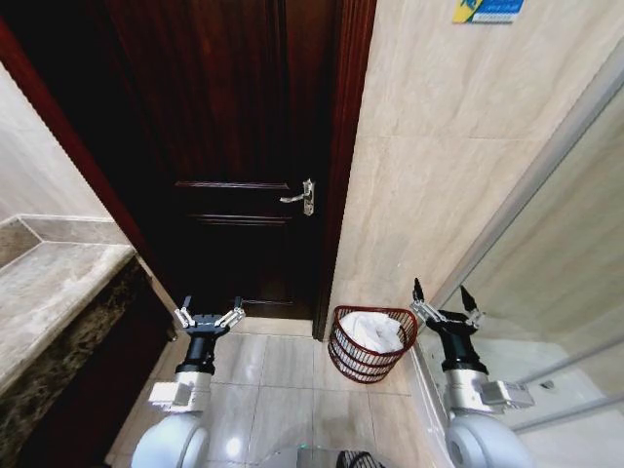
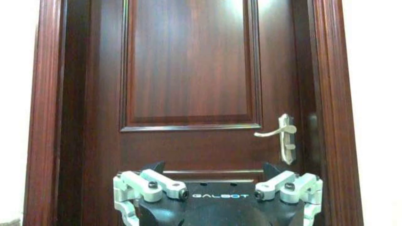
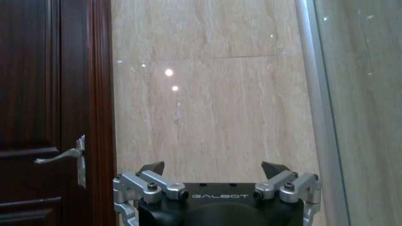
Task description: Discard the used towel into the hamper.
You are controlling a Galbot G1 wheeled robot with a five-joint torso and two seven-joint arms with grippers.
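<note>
We see two matching arms with rounded light-grey shells and black cylindrical wrists. The left gripper (image 1: 209, 315) and right gripper (image 1: 446, 301) have silver metal linkages with dark screws, black pointed tips, and a black body lettered GALBOT in white.

Your head camera is looking steeply down from above at the tiled floor (image 1: 283, 375), facing the dark wooden door (image 1: 229, 146). Your left wrist camera is facing that door squarely at close range; your right wrist camera is facing the beige tiled wall (image 3: 213, 103). All three are sharing the door handle (image 1: 300, 197).
</note>
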